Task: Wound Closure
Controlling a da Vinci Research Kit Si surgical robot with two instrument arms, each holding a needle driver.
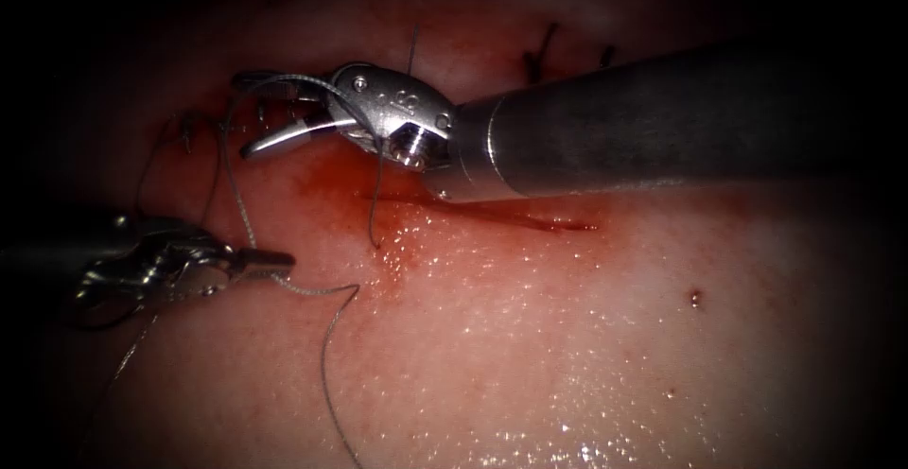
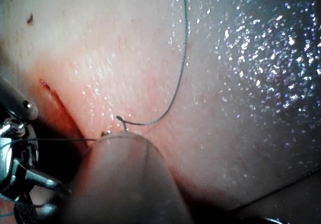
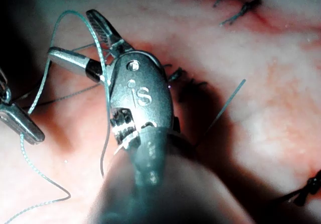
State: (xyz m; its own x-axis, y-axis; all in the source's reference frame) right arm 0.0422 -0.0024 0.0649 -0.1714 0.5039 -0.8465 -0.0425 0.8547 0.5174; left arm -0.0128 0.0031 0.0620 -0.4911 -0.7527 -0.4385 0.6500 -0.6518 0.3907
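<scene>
My right tool [image 1: 284,129] hovers over the stitched end of the cut [image 1: 530,218], jaws parted wide, thread [image 1: 236,185] draped across them but not gripped. My left tool [image 1: 255,261], left of the cut, is clamped on that thread. I judge it fine, limp and slippery: best gripped near the tissue [image 1: 567,356]. I can't spot the needle.

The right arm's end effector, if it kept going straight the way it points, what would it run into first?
Probably the thread looping past the right end effector, whose jaws are open; beyond it, the tissue left of the cut. Depth is unclear.
</scene>
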